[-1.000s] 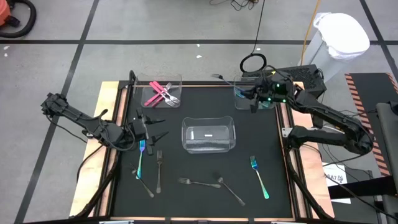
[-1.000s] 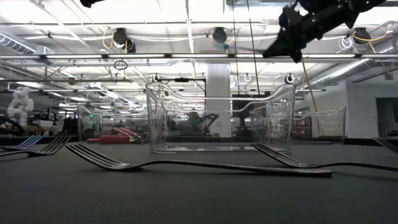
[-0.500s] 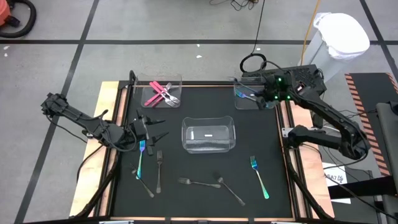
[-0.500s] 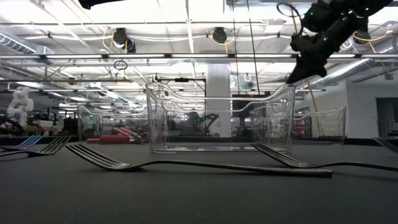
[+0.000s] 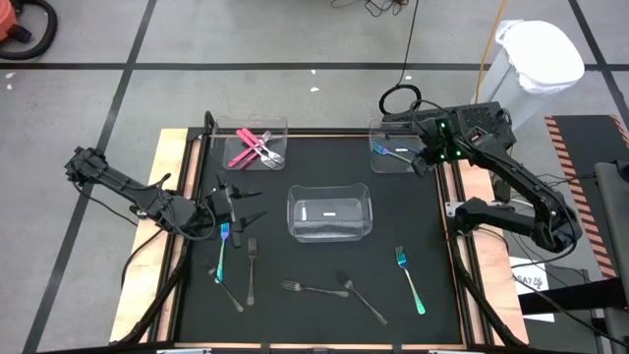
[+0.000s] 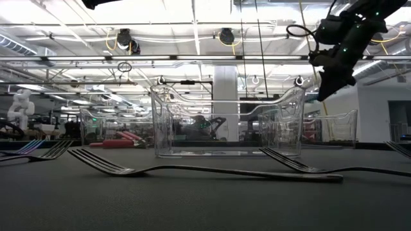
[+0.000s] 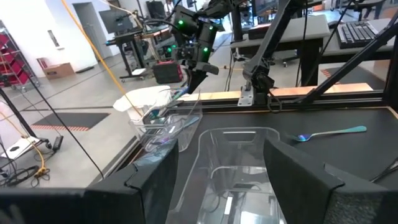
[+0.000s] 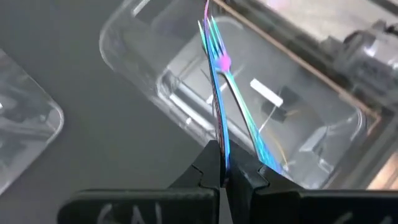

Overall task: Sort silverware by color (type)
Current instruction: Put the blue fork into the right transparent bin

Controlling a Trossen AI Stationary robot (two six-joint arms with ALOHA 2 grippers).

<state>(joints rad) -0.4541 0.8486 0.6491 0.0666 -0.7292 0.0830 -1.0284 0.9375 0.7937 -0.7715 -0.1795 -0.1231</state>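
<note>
One iridescent fork (image 8: 215, 74) is standing pinched by its handle in the closed fingers of the right gripper (image 8: 224, 163), tines pointing into the clear bin (image 5: 395, 154) at the mat's far right corner, where another iridescent piece (image 8: 252, 134) is already lying. The likeliest trouble, as I judge it, is the release: the handle is thin, smooth and slippery-looking, and the bin's rim is hard glossy plastic, so a tilted drop could be catching the wall and bouncing the fork onto the black mat (image 5: 324, 270).

Pink-handled pieces (image 5: 254, 147) are lying in the far left bin (image 5: 278, 126); the middle bin (image 5: 329, 212) is holding no cutlery that I can make out. Unsorted pieces are still lying near the mat's front: grey forks, a teal fork (image 5: 409, 278) and another teal piece (image 5: 222, 251).

Over that last one the left gripper (image 5: 234, 202) is hovering, fingers spread and holding nothing.
</note>
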